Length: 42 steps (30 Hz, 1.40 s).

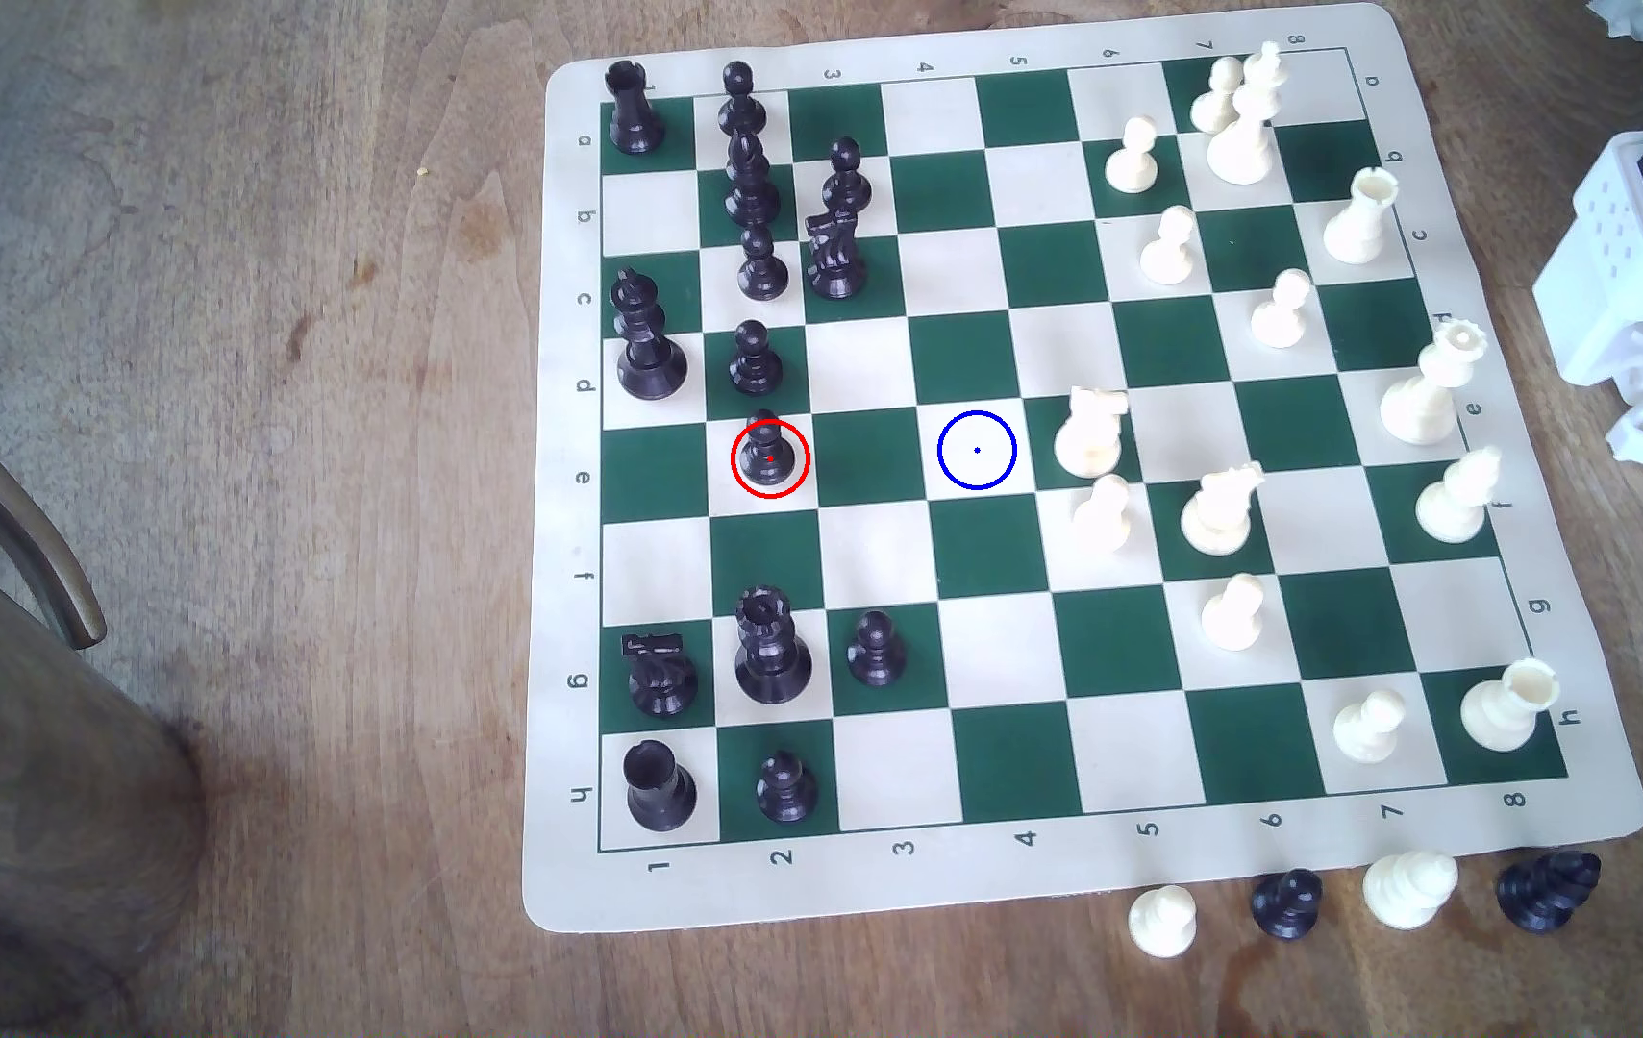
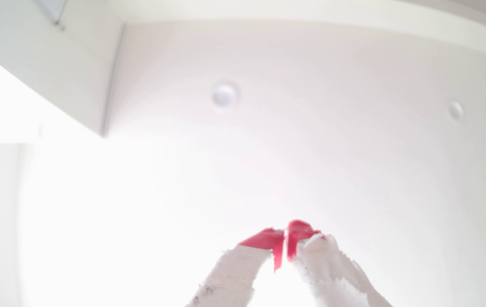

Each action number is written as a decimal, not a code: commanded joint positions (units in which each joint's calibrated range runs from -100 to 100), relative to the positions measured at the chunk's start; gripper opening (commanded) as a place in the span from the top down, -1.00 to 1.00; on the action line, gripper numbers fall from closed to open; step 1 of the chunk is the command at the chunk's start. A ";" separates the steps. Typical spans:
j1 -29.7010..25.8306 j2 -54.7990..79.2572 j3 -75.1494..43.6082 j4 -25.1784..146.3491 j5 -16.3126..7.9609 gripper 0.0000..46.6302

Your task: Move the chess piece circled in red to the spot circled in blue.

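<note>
Board edge: four captured pieces (image 1: pixel 1351 901) are lying off the mat (image 1: pixel 557 499).
Table (image 1: pixel 298 399): a dark cylinder (image 1: pixel 18 798) is standing.

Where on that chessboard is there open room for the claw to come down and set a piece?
The blue-ringed square is bare, as is the green square between it and the red-ringed black pawn. A white knight crowds its far side. The black pieces stand packed in the column above the pawn.

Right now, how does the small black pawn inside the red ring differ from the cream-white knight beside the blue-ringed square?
The small glossy black pawn has a round ball head; the cream-white knight has a carved horse head. The pawn is shorter and slimmer, the knight taller and bulkier. The pawn stands on a white square, the knight on a green one. Both stand upright in the same row.
</note>
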 commanded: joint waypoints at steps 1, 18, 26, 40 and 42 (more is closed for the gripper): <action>-0.09 -0.11 0.81 -1.11 0.10 0.99; -0.09 -0.11 0.81 -1.11 0.10 0.99; -0.95 -0.20 0.90 16.09 0.15 0.99; -8.85 4.64 -2.54 79.40 0.68 0.99; -8.62 9.48 -5.90 83.58 -0.05 0.99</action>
